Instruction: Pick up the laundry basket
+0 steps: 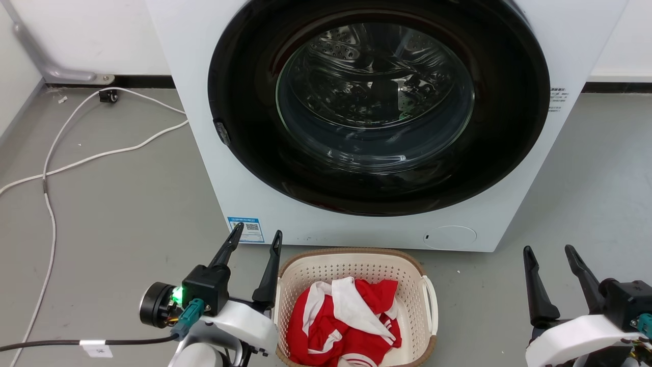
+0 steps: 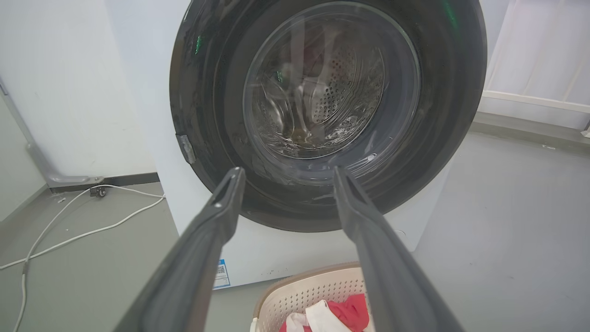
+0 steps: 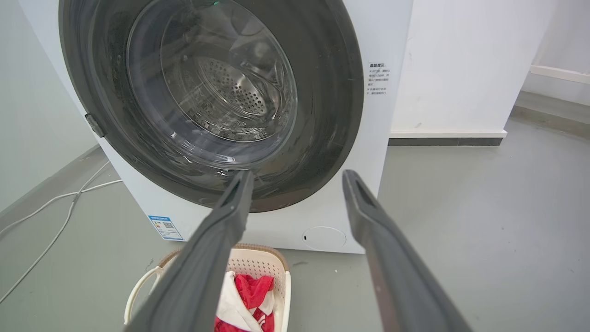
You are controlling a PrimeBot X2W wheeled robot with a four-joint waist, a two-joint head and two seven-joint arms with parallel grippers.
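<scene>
I'm seeing the laundry basket (image 1: 326, 272) sitting on the floor (image 1: 127, 229) at 6 o'clock in head view, just in front of the washer (image 1: 204, 127), w/ red/white clothes (image 1: 351, 316) inside. Nothing's being gripped. The left tool (image 1: 257, 229) is hovering, fingers wide, just beside the basket's 9 o'clock rim. The right tool (image 1: 548, 249) is also wide, well apart at its 3 o'clock. I'm judging the task barely begun: approach, closing on a side handle (image 1: 433, 306) and the lift are all remaining.
</scene>
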